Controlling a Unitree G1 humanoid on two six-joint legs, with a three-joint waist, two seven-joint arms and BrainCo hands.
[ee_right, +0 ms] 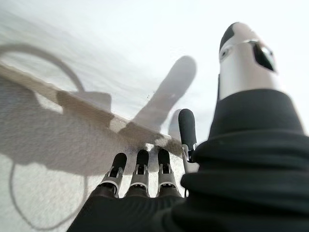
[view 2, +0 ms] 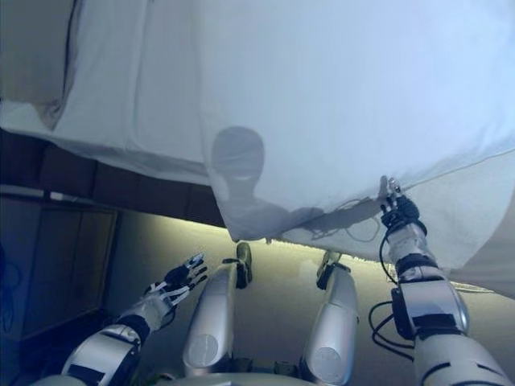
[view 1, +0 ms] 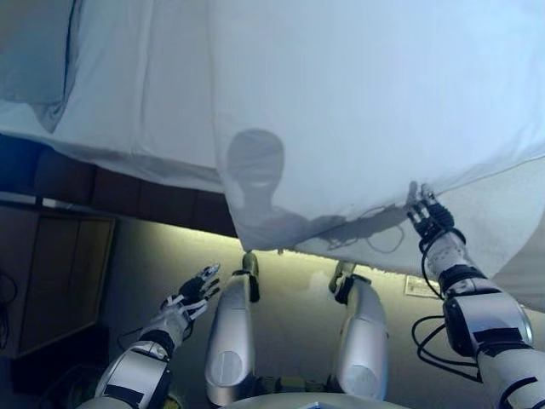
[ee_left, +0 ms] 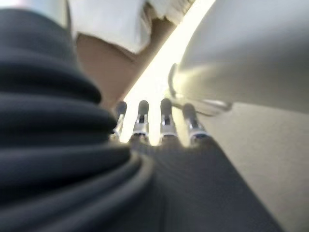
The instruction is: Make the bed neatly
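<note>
My right hand [view 1: 430, 217] is up at the hanging edge of the white cloth duvet [view 1: 366, 102], which lies spread over the white-sheeted mattress [view 1: 128, 94] and droops past its near edge toward the floor. In the right wrist view the fingers [ee_right: 140, 162] look fairly straight, their dark tips at the duvet's hem with the thumb standing apart, so I read this hand as released and resting against the cloth, not clenched on it, though the contact itself is hard to confirm. My left hand [view 1: 194, 294] hangs low over the floor well clear of the bed, fingers spread and holding nothing. To do this step well I would get the right fingers and thumb firmly around the hem before pulling, bring the left hand up to the drooping corner [view 1: 247, 234], and draw both evenly so the edge lies straight along the mattress side. The far side of the bed is cut off, a grey pillow [view 1: 34, 60] shows only partly at the bed's left corner, and I cannot tell how the duvet lies beyond the frame.
</note>
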